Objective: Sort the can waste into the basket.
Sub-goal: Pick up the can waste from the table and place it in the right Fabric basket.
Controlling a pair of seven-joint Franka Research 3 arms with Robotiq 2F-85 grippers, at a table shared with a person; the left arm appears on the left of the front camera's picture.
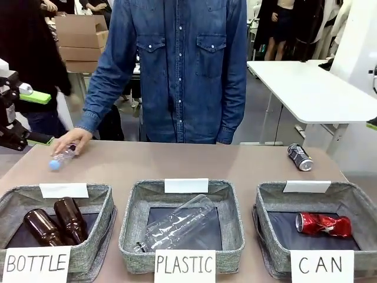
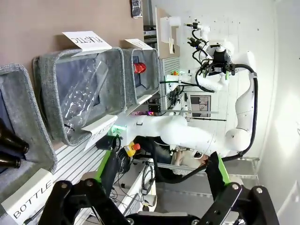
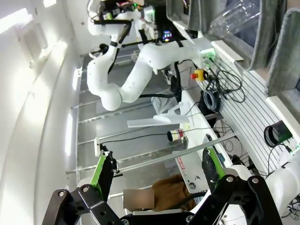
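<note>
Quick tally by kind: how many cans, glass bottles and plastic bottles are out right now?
Cans: 2 (red can in CAN basket, dark can on table)
Brown glass bottles: 2, in BOTTLE basket
Clear plastic bottles: 2 (one in PLASTIC basket, one at the person's hand)
Total: 6

White table (image 1: 309, 88), stacked cardboard boxes (image 1: 79, 36), grey floor (image 1: 258, 112)

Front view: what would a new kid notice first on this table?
Three grey baskets line the near edge: the BOTTLE basket, the PLASTIC basket and the CAN basket. A dented red can lies inside the CAN basket at the right, and a dark can lies on the table behind it. At the far left, a person's hand is on a small clear bottle.
</note>
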